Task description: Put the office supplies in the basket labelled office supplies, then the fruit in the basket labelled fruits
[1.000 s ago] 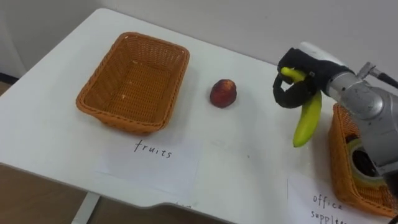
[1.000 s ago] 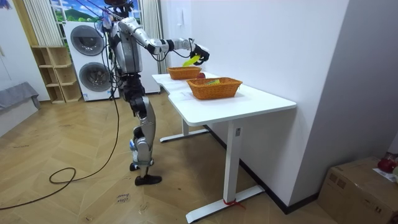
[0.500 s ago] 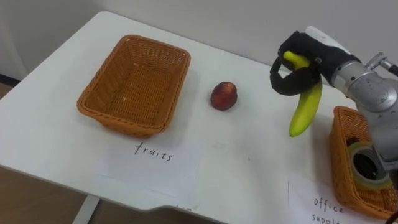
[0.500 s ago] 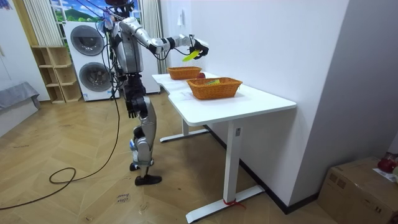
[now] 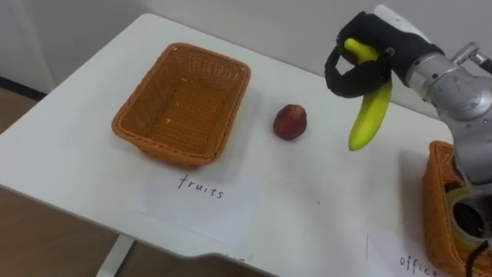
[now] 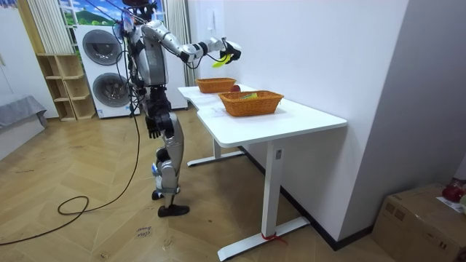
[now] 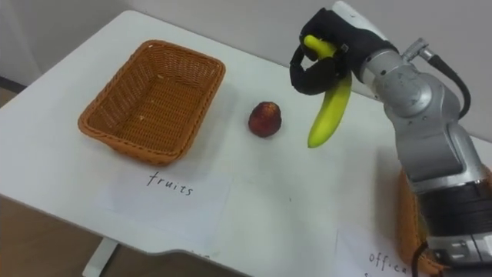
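Banana hangs tip-down from the right hand, whose fingers curl tight round its stem end, clear above the white table. Below and to that hand's left lies a peach, and farther left sits the wicker fruits basket. Down to the hand's right stands the office-supplies basket, a tape roll inside. The left hand hangs at the robot's hip.

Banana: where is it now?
In the eye views' upper right, the banana hangs from the right robot hand, shut round its top, above the table, just right of the red fruit.
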`<state>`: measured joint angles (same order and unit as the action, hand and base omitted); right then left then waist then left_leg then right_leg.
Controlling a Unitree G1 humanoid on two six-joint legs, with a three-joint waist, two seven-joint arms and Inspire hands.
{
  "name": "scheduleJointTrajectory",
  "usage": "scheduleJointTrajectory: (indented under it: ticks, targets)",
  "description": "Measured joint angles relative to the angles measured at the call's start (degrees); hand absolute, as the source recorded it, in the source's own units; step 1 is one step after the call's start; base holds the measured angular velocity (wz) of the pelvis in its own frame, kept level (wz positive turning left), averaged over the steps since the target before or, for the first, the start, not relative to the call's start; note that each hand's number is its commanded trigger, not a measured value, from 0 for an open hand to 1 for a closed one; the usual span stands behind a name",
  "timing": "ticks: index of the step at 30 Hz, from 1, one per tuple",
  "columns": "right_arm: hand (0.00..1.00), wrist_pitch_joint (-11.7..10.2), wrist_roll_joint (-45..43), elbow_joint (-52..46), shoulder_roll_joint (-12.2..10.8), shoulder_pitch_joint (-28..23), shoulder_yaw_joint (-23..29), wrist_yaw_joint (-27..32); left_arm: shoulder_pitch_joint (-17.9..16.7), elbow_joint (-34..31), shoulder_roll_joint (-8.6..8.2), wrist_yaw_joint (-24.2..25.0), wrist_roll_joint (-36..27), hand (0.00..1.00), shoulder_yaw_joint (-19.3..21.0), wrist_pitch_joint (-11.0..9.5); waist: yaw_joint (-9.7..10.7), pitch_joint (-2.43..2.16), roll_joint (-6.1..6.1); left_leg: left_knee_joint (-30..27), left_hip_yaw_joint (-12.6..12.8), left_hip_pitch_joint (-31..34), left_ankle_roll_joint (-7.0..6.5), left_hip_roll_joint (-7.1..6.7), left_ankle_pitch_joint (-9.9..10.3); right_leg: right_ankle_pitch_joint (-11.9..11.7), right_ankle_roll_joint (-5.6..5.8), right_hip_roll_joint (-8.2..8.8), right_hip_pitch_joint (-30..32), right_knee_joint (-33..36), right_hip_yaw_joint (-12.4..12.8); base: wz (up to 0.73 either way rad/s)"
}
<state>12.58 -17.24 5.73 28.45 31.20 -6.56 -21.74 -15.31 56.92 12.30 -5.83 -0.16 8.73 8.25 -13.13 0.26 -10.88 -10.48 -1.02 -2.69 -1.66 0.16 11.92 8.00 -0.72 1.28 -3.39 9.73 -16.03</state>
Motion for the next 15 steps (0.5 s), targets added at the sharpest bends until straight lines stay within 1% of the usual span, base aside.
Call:
scheduleJointTrajectory:
  ticks: [1,3,5,7,8,11,13,15]
  targets:
    - [1.00,0.1,0.0,0.0,-0.1,0.7,0.0,0.1,-0.2,-0.5,-0.05,-0.1,1.0,0.00,0.0,0.1,-0.2,-0.13,-0.21,0.1,-0.3,0.3,0.00,-0.05,0.0,0.0,0.02,0.03,0.1,0.0,-0.2,0.15]
    - [1.00,0.2,0.0,0.0,-0.1,1.8,-0.1,0.8,-0.6,-1.6,-0.07,-0.2,2.3,0.00,0.0,0.6,-0.2,-0.23,-0.47,0.0,-0.9,0.7,0.00,-0.11,0.0,0.0,0.02,0.12,0.2,0.0,-1.0,0.14]
    - [1.00,1.3,0.7,0.0,-0.1,3.1,-1.4,2.2,-1.0,-2.3,-0.07,-0.3,2.6,0.00,-0.1,1.3,-1.2,-0.38,-0.76,-0.3,-1.0,0.7,0.00,-0.10,0.0,0.0,0.03,0.11,0.2,0.0,-1.3,0.05]
    - [1.00,1.4,2.0,0.0,-0.1,3.5,-2.1,2.5,-1.0,-2.3,-0.08,-0.4,2.6,0.00,-0.3,1.6,-1.6,-0.25,-1.04,-0.5,-1.6,0.7,0.01,-0.13,0.0,0.0,0.05,0.15,-0.1,0.0,-1.4,0.15]
    - [1.00,1.4,2.4,0.1,-0.1,3.9,-3.2,3.0,-1.0,-2.3,-0.09,-0.6,2.6,0.00,-0.6,1.8,-1.6,-0.11,-1.27,-0.5,-2.2,0.5,0.00,-0.22,0.0,0.1,0.11,0.21,-0.4,-0.1,-1.4,0.24]
    - [1.00,1.4,3.3,0.3,-0.3,5.1,-5.5,3.5,-0.8,-2.6,-0.13,-1.5,2.5,0.00,-0.7,2.2,-1.9,0.23,-1.95,-0.5,-3.0,0.9,-0.02,-0.50,0.0,0.4,0.53,0.36,-0.4,-0.1,-1.5,0.17]
    - [1.00,1.4,3.6,0.5,-0.5,6.0,-6.3,3.5,-0.6,-2.6,-0.31,-1.5,2.6,0.00,-0.7,2.3,-2.2,0.27,-1.92,-0.8,-3.7,1.2,-0.03,-0.83,0.0,0.4,0.56,0.50,-0.4,-0.1,-1.7,0.16]
    - [1.00,1.4,3.9,0.6,-0.7,6.1,-6.3,3.8,-0.4,-2.8,-0.26,-1.5,2.6,0.00,-0.9,2.6,-3.2,0.32,-1.86,-0.8,-3.8,1.2,-0.06,-0.88,0.0,0.4,0.59,0.53,-0.5,-0.1,-1.7,0.08]
